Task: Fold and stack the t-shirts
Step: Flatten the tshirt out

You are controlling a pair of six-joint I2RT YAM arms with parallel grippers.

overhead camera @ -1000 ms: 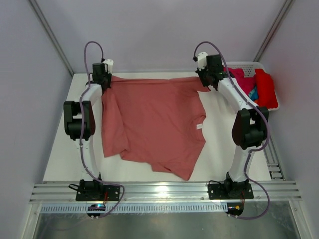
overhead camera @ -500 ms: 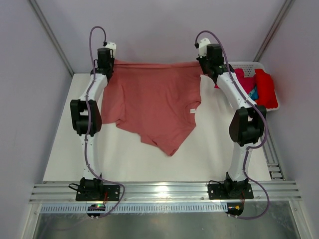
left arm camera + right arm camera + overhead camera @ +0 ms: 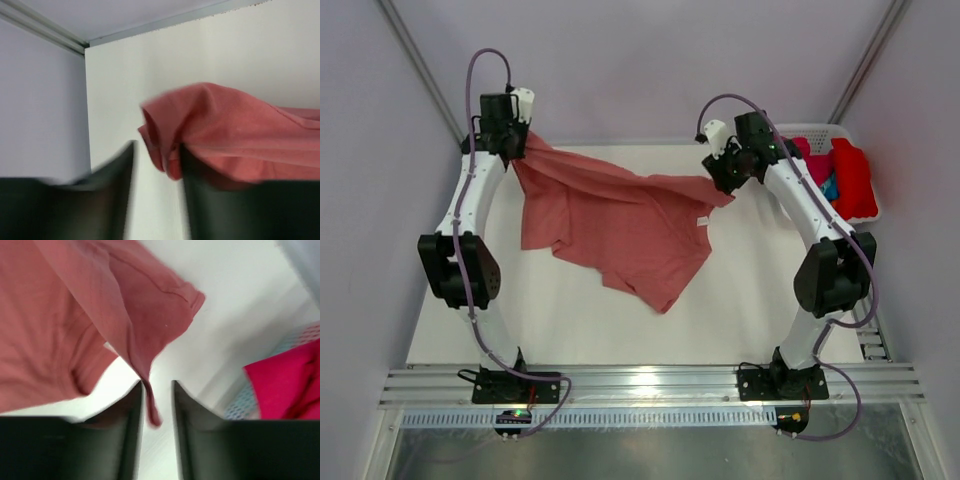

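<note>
A salmon t-shirt sags between my two grippers, its lower part crumpled on the white table. My left gripper is high at the back left. In the left wrist view its jaws stand apart, and the shirt's rolled edge rests against the right finger only. My right gripper is at the back right. Its jaws are parted too, with a thin fold of the shirt hanging loose along the left finger. More t-shirts, magenta, red and blue, lie in the basket.
A white plastic basket stands at the back right corner, also seen in the right wrist view with the magenta shirt in it. Grey walls close the table at the back and both sides.
Both grippers' jaws have parted from the shirt corners. The left arm swung out to the left, the right gripper moved toward the front, and the taut shirt has gone slack and sagged.
</note>
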